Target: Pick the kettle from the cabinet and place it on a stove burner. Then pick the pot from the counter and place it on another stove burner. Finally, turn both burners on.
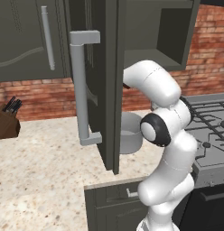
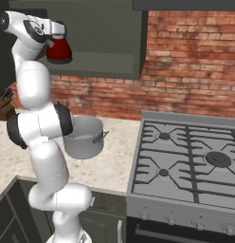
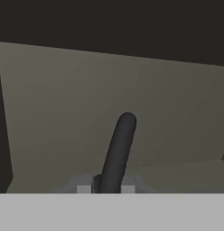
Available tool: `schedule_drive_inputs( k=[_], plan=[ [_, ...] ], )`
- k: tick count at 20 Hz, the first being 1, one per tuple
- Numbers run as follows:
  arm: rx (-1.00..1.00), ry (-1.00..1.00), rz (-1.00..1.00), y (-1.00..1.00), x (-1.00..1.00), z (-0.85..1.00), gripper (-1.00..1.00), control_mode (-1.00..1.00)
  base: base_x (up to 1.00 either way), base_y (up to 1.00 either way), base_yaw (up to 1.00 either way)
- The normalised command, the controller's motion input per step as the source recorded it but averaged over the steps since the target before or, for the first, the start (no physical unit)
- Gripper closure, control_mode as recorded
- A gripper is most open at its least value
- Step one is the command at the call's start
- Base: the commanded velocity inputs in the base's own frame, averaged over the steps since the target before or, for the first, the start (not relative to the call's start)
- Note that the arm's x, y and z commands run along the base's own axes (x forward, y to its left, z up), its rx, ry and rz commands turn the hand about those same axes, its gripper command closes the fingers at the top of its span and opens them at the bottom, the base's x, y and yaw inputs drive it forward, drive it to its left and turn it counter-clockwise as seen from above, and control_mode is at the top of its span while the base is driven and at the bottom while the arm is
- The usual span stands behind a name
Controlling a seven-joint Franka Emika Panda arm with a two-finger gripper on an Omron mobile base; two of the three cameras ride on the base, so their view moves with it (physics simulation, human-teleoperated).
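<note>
Red kettle hangs upright — handle topmost — fingers clamped.

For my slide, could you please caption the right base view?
The hand, shut on the red kettle, holds it in the open cabinet; the pot waits beside the stove.

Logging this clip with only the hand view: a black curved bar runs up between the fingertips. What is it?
Observer: That is the loop handle of the red kettle. The hand is shut on it at the kettle's top, inside the open wall cabinet.
Operator: Where is the pot?
Observer: The grey pot stands on the counter, left of the stove.
Operator: Anything on the burners?
Observer: No, the burners are bare.
</note>
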Motion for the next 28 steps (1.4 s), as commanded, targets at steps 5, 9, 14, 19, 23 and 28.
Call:
schedule_drive_inputs(
  k=[5,9,14,19,23,28],
  plan=[
    [0.00,-0.02,-0.05,-0.52,-0.35,-0.27,1.00,-1.00,0.00,0.00,0.00],
    [0.00,-0.01,-0.04,-0.52,-0.37,-0.16,1.00,-1.00,0.00,0.00,0.00],
    [0.00,0.00,-0.03,-0.51,-0.36,-0.15,1.00,-1.00,0.00,0.00,0.00],
    [0.00,0.00,-0.02,-0.45,-0.39,-0.10,1.00,-1.00,0.00,0.00,0.00],
    [0.00,0.00,-0.01,-0.39,-0.44,-0.05,1.00,-1.00,0.00,0.00,0.00],
    [0.00,0.00,0.00,-0.33,-0.49,-0.03,1.00,-1.00,0.00,0.00,0.00]
  ],
)
